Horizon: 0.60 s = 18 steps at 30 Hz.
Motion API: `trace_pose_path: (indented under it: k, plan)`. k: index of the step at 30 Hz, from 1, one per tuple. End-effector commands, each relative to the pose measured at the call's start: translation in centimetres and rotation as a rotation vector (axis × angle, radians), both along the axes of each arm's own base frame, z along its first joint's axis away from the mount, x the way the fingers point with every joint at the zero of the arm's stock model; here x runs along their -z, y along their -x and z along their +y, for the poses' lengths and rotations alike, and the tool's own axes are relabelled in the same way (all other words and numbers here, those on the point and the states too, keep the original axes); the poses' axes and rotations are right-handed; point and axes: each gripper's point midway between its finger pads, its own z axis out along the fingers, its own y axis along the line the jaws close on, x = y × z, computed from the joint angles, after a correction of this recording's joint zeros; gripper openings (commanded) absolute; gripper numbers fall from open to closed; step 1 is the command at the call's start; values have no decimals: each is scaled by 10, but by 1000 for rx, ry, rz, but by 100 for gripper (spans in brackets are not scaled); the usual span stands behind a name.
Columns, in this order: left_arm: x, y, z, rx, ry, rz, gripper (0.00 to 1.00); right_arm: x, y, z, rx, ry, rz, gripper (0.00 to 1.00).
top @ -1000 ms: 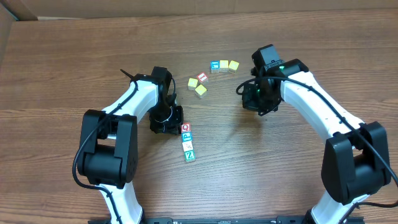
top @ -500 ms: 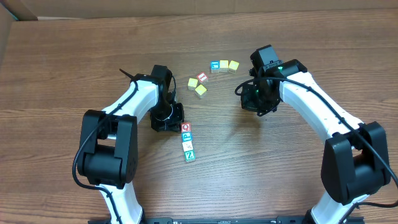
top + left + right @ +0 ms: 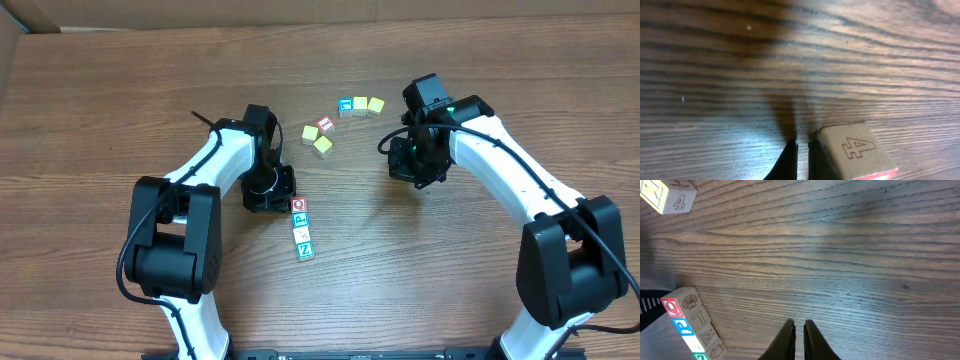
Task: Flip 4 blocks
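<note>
Hardly anything has shifted over the last second: both arms and every cube are found where they were. One table (image 3: 100, 100) of dark, streaky wood grain is shown from above. Two white-shelled, black-jointed arms are bent in over it, the left arm (image 3: 215, 160) and the right arm (image 3: 500, 170). The left hand (image 3: 268, 192) is held low over the table, its two black fingers pinched almost together on nothing, just beside the Q block (image 3: 298, 205). The right hand (image 3: 415, 165) is seen well apart from the row, its fingers likewise drawn narrow and gripping nothing. Four blocks, small square-edged wooden cubes, are lined up touching in one row between the arms: the red-framed Q block nearest the left hand, then the blue P block (image 3: 300, 220), the pale block (image 3: 302, 235) and the green Z block (image 3: 305, 250). Their plain wood side faces are cut with engraved figures. Six loose cubes (image 3: 323, 146) are scattered farther back: four yellow, one red, one blue.
</note>
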Motion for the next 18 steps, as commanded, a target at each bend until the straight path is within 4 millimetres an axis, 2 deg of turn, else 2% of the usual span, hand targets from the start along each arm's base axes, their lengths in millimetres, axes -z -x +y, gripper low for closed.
trace_pose_path:
  k: [1,6,9,13,18]
  plan:
    - [5,2,3,-14,-28,24,4,-10,1,4,-10,-30,-15,10]
    - [5,3,3,-17,-32,27,4,-10,1,4,-11,-30,-14,10]
    - [7,-4,10,-25,-64,-2,4,-10,3,7,-21,-30,-16,10]
    - [11,-23,20,-62,-112,-74,4,-10,5,15,-41,-33,-22,10]
    - [11,-48,17,-70,-102,-177,4,-10,7,27,-71,-39,-37,10]
